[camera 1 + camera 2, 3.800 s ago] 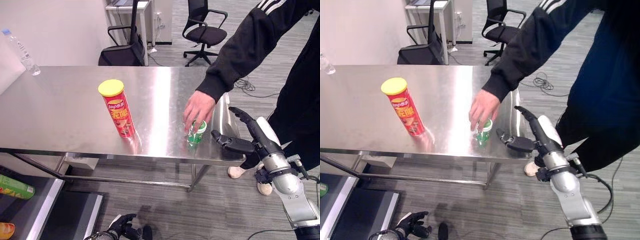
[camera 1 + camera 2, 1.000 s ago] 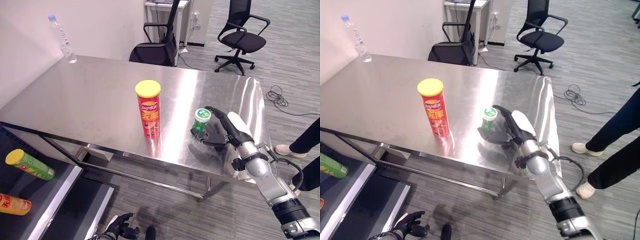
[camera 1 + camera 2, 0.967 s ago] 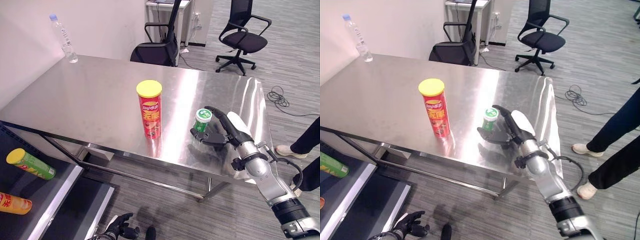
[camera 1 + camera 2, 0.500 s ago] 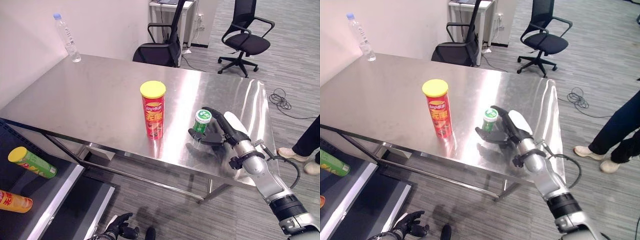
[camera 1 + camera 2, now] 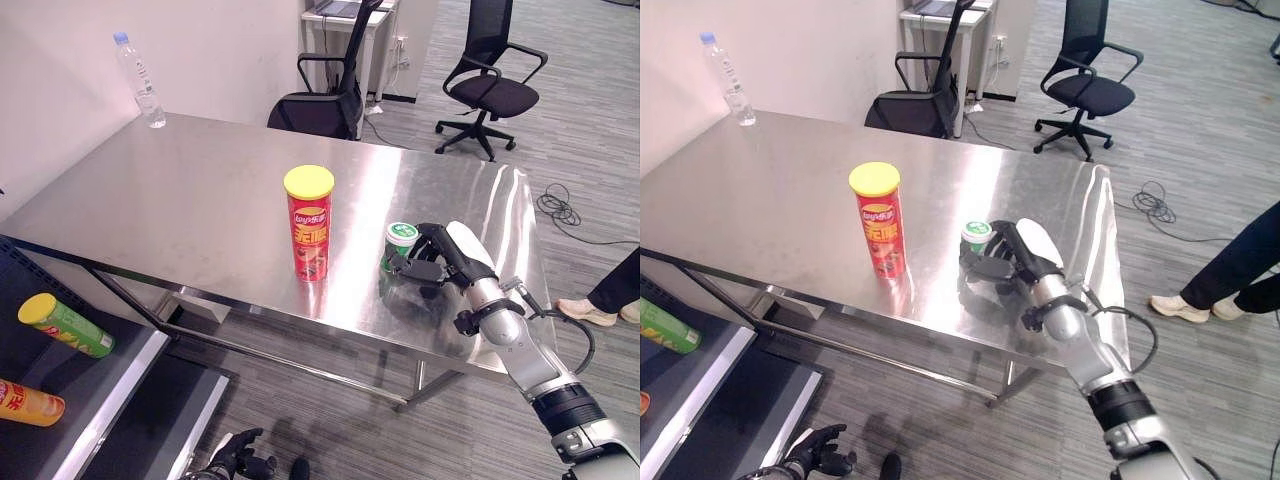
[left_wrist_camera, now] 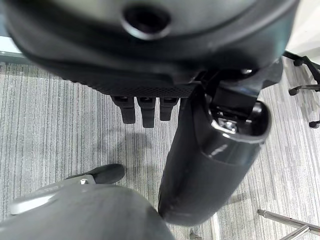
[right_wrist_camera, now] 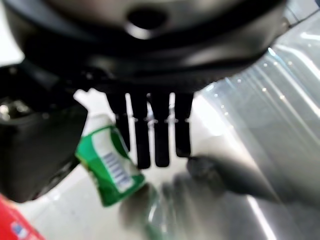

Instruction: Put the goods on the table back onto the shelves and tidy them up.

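We're at the pick-up step: our right hand point(image 5: 432, 262) sits at the small green bottle point(image 5: 399, 246) near the steel table's point(image 5: 180, 190) right edge, fingers point(image 7: 150, 131) reaching past it, thumb on its other side (whether they are tight on it we cannot tell). The red chip can point(image 5: 309, 222) stands upright mid-table, untouched. Our left hand point(image 6: 200, 165) hangs low by the floor, fingers loosely straight, holding nothing. Next we'd judge: close firmly, lift straight up, turn toward the shelf point(image 5: 130, 395) at lower left, where a green can point(image 5: 64, 324) lies.
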